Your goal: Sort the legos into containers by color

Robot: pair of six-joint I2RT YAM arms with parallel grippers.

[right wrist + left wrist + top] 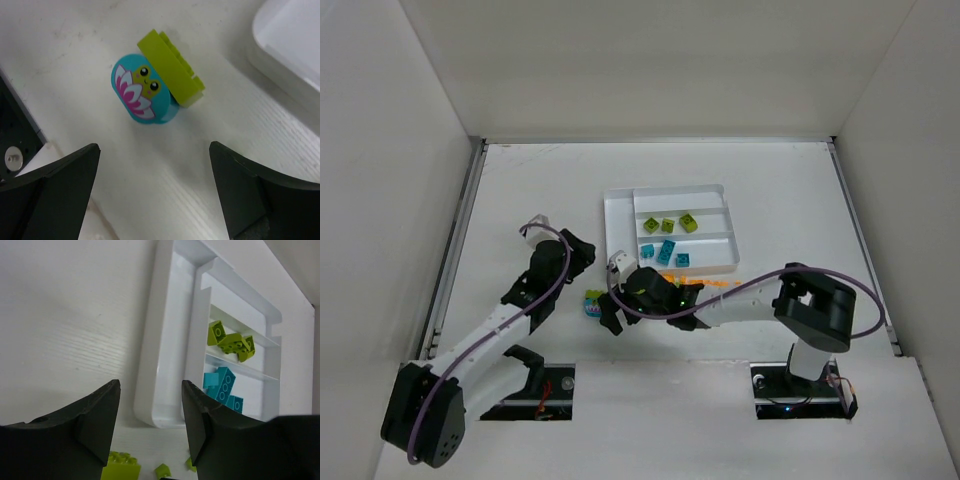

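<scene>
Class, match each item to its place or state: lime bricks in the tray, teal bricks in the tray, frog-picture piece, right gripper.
Items:
1 lime bricks in the tray
2 teal bricks in the tray
3 frog-picture piece
4 right gripper

Places or states:
A on the table beside a loose lime brick
B jaws open
C middle long section
D nearest long section

Pairs: 1-C, 2-D, 3-A, 4-B

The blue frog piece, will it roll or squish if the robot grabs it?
Probably no squishing: the frog piece looks like hard, shiny plastic. Its edge is rounded, so a grip might slip, but it lies flat, so it likely won't roll. It sits against the lime brick, so a push may move both.
</scene>
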